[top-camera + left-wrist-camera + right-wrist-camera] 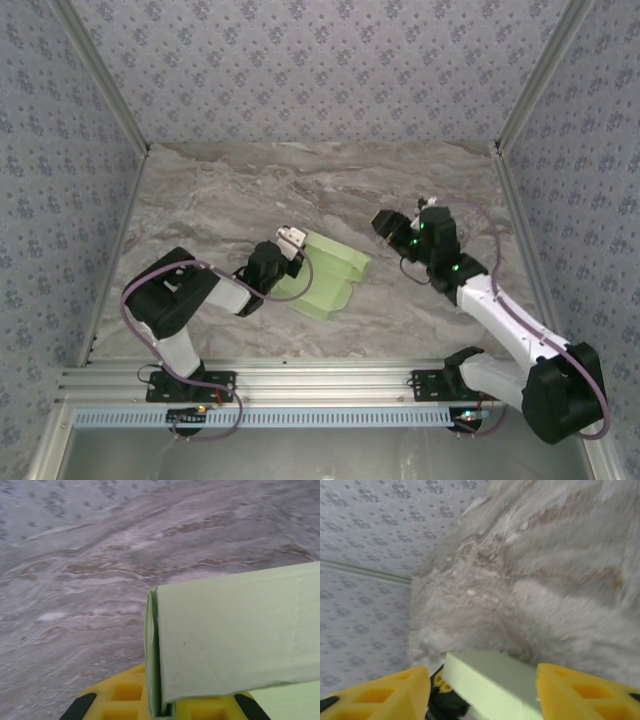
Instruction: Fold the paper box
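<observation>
The paper box (335,270) is smooth, matt thin card; the table (230,190) shows a smooth marble-look finish.

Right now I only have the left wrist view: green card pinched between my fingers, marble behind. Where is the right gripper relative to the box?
Observer: In the top view, the right gripper sits just off the far right corner of the paper box, apparently not touching it.
Operator: Open or shut?
Observer: Open. Its wrist view shows the yellow fingers spread wide, with a box corner framed between them.
Operator: Where on the box am I holding?
Observer: The left gripper is at the box's far left edge. The rest lies on the table, with notched tabs on its near side.
</observation>
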{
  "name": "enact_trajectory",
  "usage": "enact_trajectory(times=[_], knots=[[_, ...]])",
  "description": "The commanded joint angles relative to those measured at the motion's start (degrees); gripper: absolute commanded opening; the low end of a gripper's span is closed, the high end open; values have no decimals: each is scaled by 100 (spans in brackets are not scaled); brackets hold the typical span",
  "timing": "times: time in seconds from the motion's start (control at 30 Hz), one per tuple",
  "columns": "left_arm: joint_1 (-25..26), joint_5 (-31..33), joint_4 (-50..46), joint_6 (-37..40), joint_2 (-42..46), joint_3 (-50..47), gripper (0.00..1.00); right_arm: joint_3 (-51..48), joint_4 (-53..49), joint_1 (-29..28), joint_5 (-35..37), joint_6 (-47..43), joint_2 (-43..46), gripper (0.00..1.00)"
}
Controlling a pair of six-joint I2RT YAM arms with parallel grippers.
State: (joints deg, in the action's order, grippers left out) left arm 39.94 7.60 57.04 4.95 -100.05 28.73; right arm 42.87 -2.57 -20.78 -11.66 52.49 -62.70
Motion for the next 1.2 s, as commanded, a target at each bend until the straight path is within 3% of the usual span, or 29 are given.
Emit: enact_trajectory(times=[0.0, 0.13, 0.33, 0.57, 0.7, 0.97, 1.03, 1.17], knots=[[-96, -1219, -229, 336, 96, 325, 3, 964, -2194, 381, -730, -2093, -567, 64], [-145, -1773, -357, 462, -156, 582, 5, 1673, -2715, 382, -1834, -3210, -1539, 67], [-145, -1918, 164, 305, -542, 517, 6, 1681, -2125, 116, -2444, -3388, -2416, 65], [-136, -1941, 433, 299, -752, 379, 8, 2007, -2042, -360, -2438, -3429, -3066, 62], [-128, -1811, 554, 291, -784, 327, 11, 2149, -2024, -464, -2358, -3367, -3373, 56], [106, -951, 1043, 306, -1009, 229, 35, 2051, -1953, -717, -2150, -3233, -3549, 44], [173, -766, 1051, 346, -1069, 262, 34, 1938, -1899, -753, -2047, -3167, -3513, 43], [292, -455, 1081, 429, -1136, 332, 25, 1838, -1844, -795, -1983, -3009, -3488, 39]])
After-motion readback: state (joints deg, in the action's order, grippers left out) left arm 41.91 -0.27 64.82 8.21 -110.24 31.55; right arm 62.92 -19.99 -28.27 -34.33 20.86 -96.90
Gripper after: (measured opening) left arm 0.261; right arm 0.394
